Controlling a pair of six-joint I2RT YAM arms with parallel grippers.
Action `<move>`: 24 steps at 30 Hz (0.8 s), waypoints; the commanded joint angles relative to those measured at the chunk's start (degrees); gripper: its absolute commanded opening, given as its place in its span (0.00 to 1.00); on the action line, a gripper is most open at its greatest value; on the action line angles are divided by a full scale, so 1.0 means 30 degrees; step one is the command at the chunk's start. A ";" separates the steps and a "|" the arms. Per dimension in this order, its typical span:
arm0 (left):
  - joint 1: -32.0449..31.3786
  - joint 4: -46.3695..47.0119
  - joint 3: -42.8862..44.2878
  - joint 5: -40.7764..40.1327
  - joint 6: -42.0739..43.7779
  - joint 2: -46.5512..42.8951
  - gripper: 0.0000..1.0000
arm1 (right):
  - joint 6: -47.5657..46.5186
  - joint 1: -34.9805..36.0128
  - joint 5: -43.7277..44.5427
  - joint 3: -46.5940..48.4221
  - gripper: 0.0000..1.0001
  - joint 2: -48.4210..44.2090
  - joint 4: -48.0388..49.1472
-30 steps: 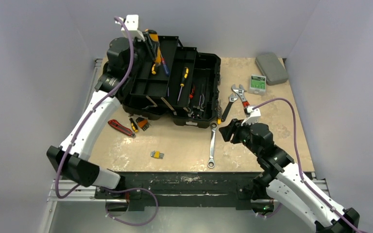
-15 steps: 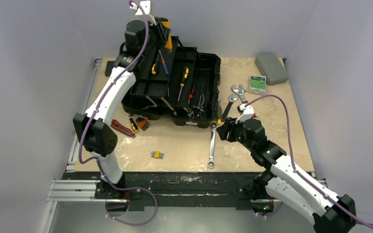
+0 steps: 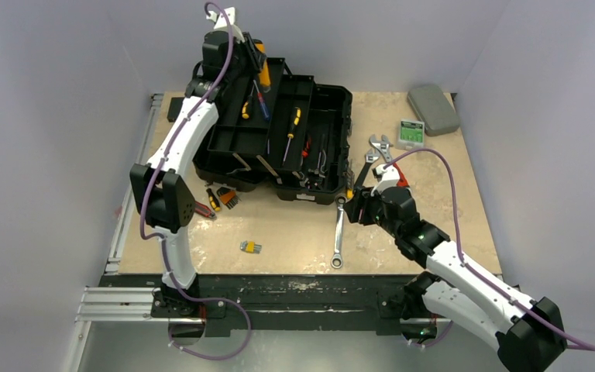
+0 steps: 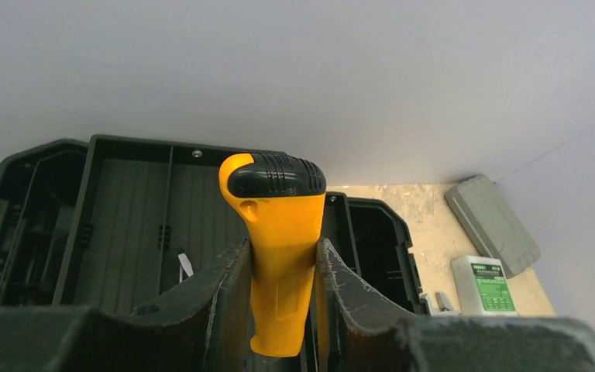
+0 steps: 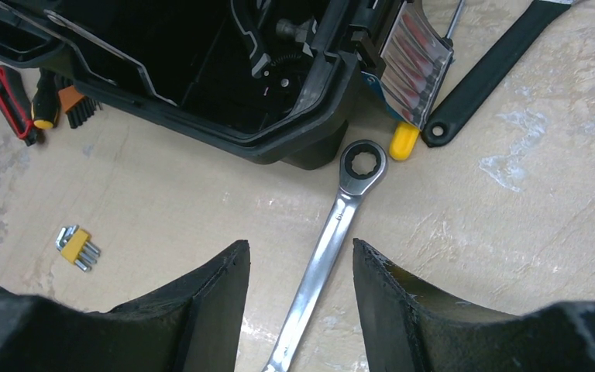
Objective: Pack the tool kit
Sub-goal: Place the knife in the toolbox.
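In front of the toolbox [image 3: 314, 194], a long ratchet wrench [image 5: 321, 256] of polished steel lies flat on the pale, stone-like table [image 3: 434, 225]. Its ring head is just beside the front corner of the box. The right gripper [image 5: 298, 248] hangs low over the shaft of this wrench with its black, rough fingers standing apart on either side, holding nothing. The right arm reaches forward with a bent elbow and the wrist tipped down.

Left of the wrench, also in front of the toolbox, lies one small yellow hex key set [image 5: 76, 246]. Closer to the front wall of the box are a red and black handle [image 5: 8, 93] and an orange bit holder [image 5: 77, 105].

The toolbox is of black ribbed plastic. It stands open at the middle of the table, with a lifted tray where one screwdriver [image 3: 294, 128] with a yellow and black handle rests. Just at its right side lie two more wrenches [image 3: 380, 147].

Above the far left part of the toolbox, the left arm stretches high and almost straight. The left gripper [image 4: 279, 248] is closed narrowly on a yellow-handled tool [image 4: 279, 217] with a black grooved cap.

Far right of the toolbox sit one flat grey case [image 3: 434, 108] and one green-labelled box [image 3: 411, 134].
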 commanded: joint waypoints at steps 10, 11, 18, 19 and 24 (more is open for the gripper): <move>-0.0024 -0.4050 0.2071 0.0054 -0.0188 0.0739 0.00 | -0.0361 -0.0050 0.0544 0.0661 0.51 -0.0295 0.0842; -0.0024 -0.4347 0.2062 -0.0056 -0.0035 0.0740 0.00 | -0.0326 -0.0048 0.0516 0.0657 0.51 -0.0375 0.0790; -0.0009 -0.5524 0.2453 0.0502 0.0773 0.1133 0.00 | -0.0073 -0.0032 0.0506 0.0369 0.51 -0.1083 0.0498; -0.0022 -0.5952 0.2857 0.0560 0.0905 0.1328 0.00 | -0.0034 -0.0032 0.0504 0.0343 0.51 -0.1144 0.0447; -0.0024 -0.7551 0.4402 0.0176 0.1046 0.2132 0.02 | 0.0064 -0.0032 0.0475 0.0331 0.51 -0.1430 0.0209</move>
